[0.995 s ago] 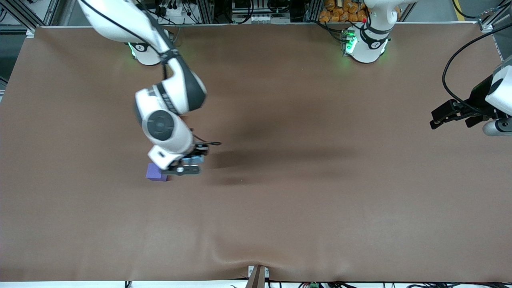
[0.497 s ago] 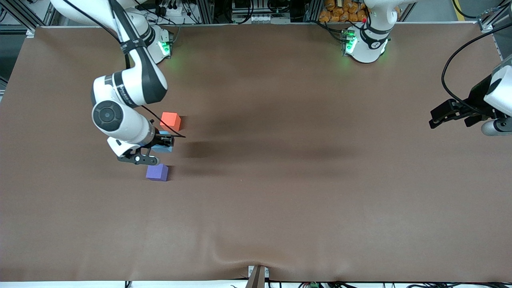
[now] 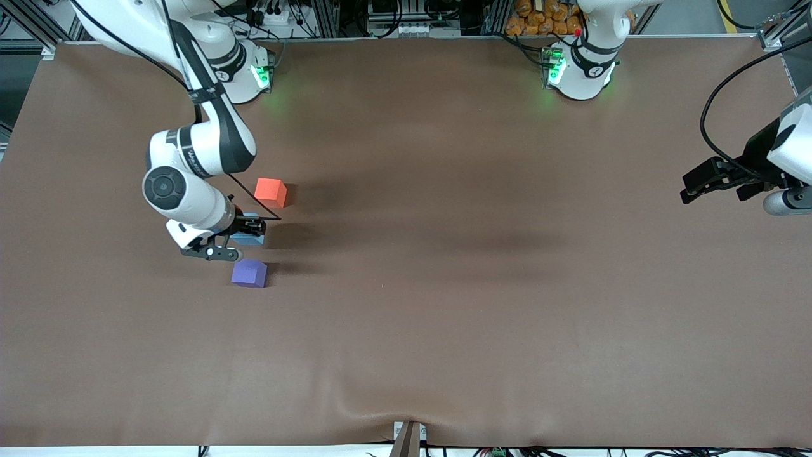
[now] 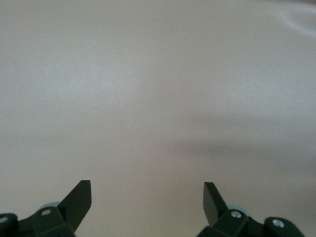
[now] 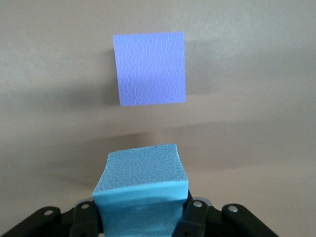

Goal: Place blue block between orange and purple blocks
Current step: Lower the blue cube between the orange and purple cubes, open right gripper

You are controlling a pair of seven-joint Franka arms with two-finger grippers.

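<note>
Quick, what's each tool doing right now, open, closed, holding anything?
Right tool: closed on the blue block.
Left tool: open, holding nothing, waiting at its end of the table.

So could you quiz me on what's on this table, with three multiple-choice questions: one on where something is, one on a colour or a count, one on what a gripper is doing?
1. Where is the blue block?
A. On top of the orange block
B. In the right gripper, between the orange and purple blocks
C. At the left arm's end of the table

2. How many blocks are in sight?
A. Two
B. Three
C. Five

3. How is the left gripper?
A. Open, holding nothing
B. Shut on a purple block
C. Shut on a cable

Answers:
1. B: the right gripper pinches it, with the orange block farther from the front camera and the purple block nearer.
2. B: one orange, one blue, one purple.
3. A: its fingers stand apart over bare table.
</note>
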